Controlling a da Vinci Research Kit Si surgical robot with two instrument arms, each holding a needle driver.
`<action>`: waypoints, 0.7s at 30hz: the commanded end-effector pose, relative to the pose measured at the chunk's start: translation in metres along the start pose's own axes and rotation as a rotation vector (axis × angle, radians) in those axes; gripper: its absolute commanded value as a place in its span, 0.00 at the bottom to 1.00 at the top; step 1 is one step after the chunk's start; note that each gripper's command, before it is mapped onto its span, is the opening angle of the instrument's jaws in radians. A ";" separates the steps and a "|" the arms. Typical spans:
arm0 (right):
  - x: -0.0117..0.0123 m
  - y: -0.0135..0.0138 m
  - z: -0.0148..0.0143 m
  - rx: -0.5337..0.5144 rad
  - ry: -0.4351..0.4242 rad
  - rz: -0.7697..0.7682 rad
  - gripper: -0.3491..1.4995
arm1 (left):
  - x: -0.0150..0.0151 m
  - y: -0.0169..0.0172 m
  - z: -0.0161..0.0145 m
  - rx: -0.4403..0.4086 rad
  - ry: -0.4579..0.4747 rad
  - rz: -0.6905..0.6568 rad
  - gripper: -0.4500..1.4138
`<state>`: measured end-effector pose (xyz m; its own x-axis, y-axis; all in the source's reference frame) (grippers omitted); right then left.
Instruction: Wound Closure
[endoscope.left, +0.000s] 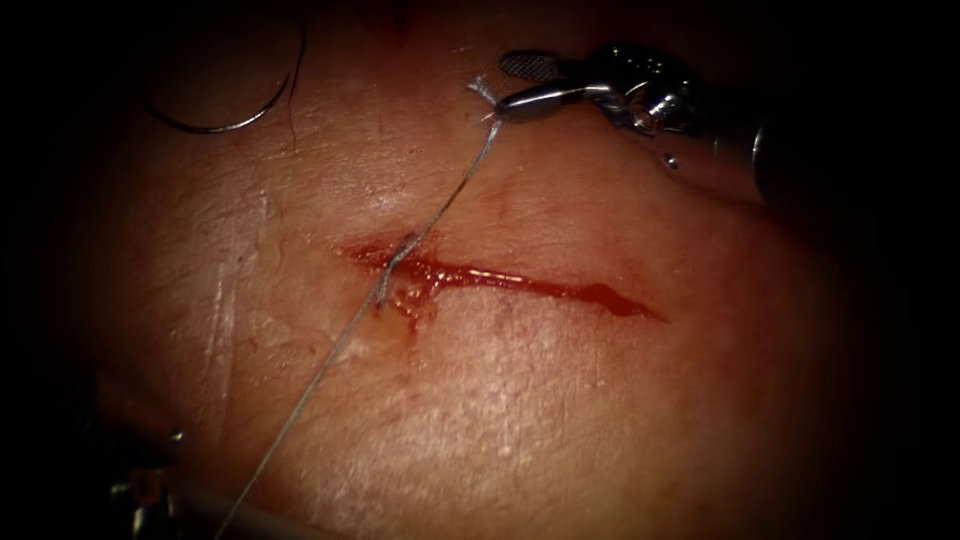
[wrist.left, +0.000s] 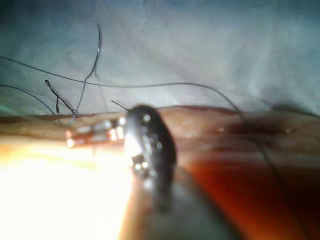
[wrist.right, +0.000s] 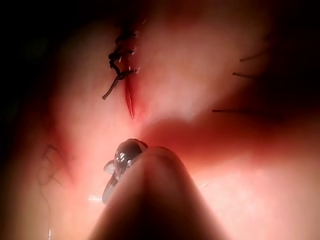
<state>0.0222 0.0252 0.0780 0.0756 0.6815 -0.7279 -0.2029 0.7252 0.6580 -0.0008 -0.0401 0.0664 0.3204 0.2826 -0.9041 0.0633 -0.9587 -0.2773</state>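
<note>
Pale pork tissue (endoscope.left: 560, 420) carries one knot (endoscope.left: 400, 262) at its red cut's (endoscope.left: 560, 288) left end, the rest gaping, needle (endoscope.left: 235, 105) loose near the upper-left edge, right steel tool (endoscope.left: 515, 85) open-jawed against grey thread (endoscope.left: 455, 195).

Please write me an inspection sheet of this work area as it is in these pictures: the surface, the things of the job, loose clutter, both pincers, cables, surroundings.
Surface: tissue with a cut across the middle, red fluid in it.
Job's things: needle lies free on the tissue at upper left, not in the tissue, held by neither tool. Thread runs from lower left through a knot at the cut's left end up to the right pincer.
Clutter: nothing seen.
Pincers: right pincer open, frayed thread end at its lower jaw. Left pincer at lower left, too dark to judge.
Cables: nothing seen.
Surroundings: pale cloth behind the tissue.
</note>
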 end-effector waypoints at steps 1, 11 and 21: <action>0.0022 0.0006 -0.0023 -0.026 -0.008 -0.042 0.85 | 0.0006 0.0002 0.0003 0.009 -0.001 0.001 0.00; 0.0062 -0.0088 -0.0104 -0.099 0.015 -0.012 0.98 | 0.0090 -0.0049 0.0033 0.053 -0.016 0.027 0.00; 0.0077 -0.0285 -0.0031 -0.073 0.176 -0.136 0.91 | 0.0077 -0.0090 0.0081 0.034 -0.087 0.056 0.00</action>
<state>0.0244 0.0101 0.0526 -0.0607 0.5384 -0.8405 -0.2925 0.7955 0.5306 -0.0073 -0.0280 0.0595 0.2319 0.2201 -0.9475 0.0159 -0.9748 -0.2225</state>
